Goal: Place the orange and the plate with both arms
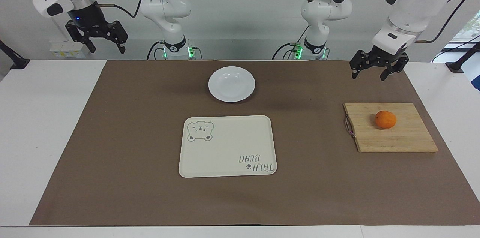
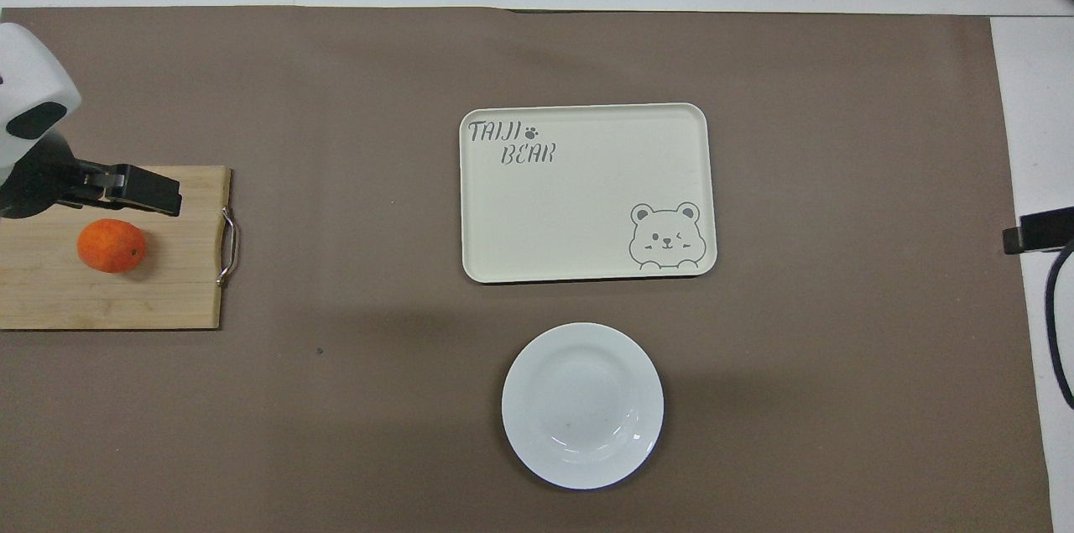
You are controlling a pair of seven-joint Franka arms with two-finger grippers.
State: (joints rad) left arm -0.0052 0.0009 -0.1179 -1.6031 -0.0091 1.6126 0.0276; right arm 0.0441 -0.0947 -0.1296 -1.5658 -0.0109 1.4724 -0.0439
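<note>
The small round bright-orange fruit (image 1: 385, 119) is sitting on a pale bamboo cutting board (image 1: 390, 135) at the left arm's end of the table (image 1: 37, 125). Its skin is looking evenly coloured and slightly dimpled, with a tiny dark stem spot showing in the overhead view (image 2: 112, 245). A thin metal handle is running along the board's edge that faces the middle of the table.

The round glossy white plate (image 1: 231, 84) is lying on the brown paper mat (image 1: 131, 136), nearer to the robots than the cream rectangular tray with a bear drawing (image 1: 227, 145); in the overhead view the plate (image 2: 582, 404) is lying at 6 o'clock from the tray (image 2: 587, 192), and the two are standing apart with bare mat between them. The plate's shallow bowl is catching curved highlights inside its raised rim, and nothing is lying in it. The tray is carrying only its printed bear and lettering.

The left tool (image 1: 377, 70) is hanging in the air over the mat at 12 o'clock from the board as the facing view shows it, its two black fingers spread apart and gripping nothing. It is not touching the fruit or the board.

The right tool (image 1: 98, 39) is waiting high over the right arm's end of the table, fingers parted as well and empty, well apart from the plate.
</note>
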